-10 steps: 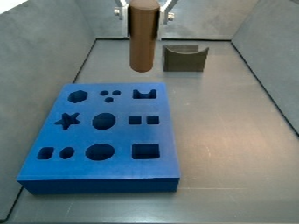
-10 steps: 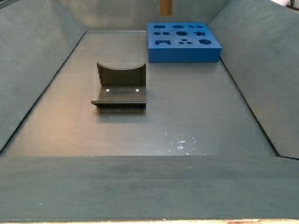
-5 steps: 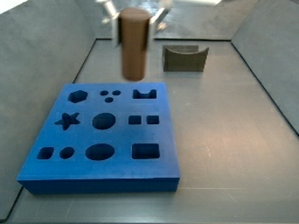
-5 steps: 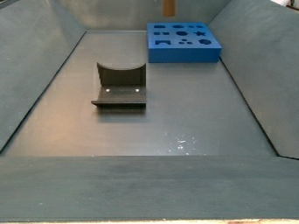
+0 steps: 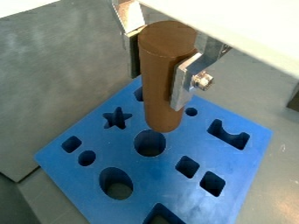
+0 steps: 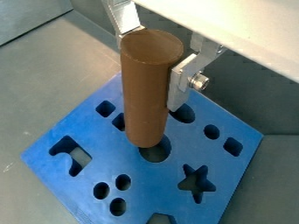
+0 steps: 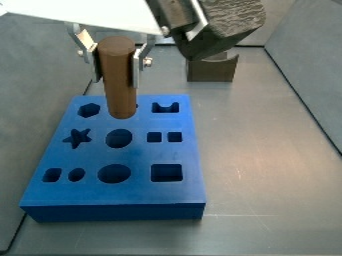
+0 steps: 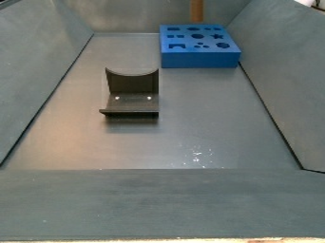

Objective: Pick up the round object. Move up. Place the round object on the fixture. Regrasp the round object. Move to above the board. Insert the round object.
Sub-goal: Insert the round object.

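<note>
The round object (image 5: 158, 101) is a long brown cylinder held upright, and my gripper (image 5: 162, 77) is shut on its upper part with a silver finger on each side. Both wrist views show its lower end hanging just above the large round hole (image 5: 149, 143) in the blue board (image 5: 251, 157). In a side view the round object (image 7: 118, 92) hangs in the gripper (image 7: 118, 58) over the board's (image 7: 140, 155) far half, its lower end apart from the surface. The fixture (image 7: 211, 68) stands behind the board and holds nothing.
Grey sloping walls enclose the floor on both sides. In a side view the fixture (image 8: 131, 93) sits mid-floor with the board (image 8: 200, 59) behind it. The board's other holes include a star (image 6: 197, 179), a hexagon (image 7: 88, 108) and squares.
The gripper has carried the round object leftward and down towards the board. The arm's dark body now shows at the top of the side view. Board and fixture have not moved.
</note>
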You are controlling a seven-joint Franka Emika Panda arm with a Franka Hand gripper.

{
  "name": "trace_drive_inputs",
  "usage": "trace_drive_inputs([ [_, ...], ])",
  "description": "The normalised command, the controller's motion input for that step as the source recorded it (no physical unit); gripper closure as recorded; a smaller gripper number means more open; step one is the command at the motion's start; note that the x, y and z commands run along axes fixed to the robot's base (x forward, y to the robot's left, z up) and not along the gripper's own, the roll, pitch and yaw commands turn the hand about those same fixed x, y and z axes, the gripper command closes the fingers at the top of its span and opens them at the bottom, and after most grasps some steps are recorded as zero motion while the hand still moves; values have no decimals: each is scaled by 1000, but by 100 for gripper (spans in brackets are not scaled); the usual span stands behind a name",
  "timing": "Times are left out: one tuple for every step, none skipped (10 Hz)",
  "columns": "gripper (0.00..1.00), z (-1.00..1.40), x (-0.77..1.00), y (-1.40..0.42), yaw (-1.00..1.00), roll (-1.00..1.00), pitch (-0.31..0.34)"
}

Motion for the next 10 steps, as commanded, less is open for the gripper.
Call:
trace_drive_inputs([
  [100,-120,0,54,-423,-954,51],
  [100,-146,0,100,-391,-931,51],
  [100,-63,0,123,-143,-520,-86],
  [100,-60,-6,0,0,0,0],
  [100,-480,-200,0,-6,-571,-231],
  [100,-486,-126,0,0,-489,-43],
  [100,-57,0,-9,0,0,0],
  [100,-434,-306,-214,-91,-354,134],
  [100,-406,-251,-103,-160,-506,71],
  [100,-86,0,0,0,0,0],
])
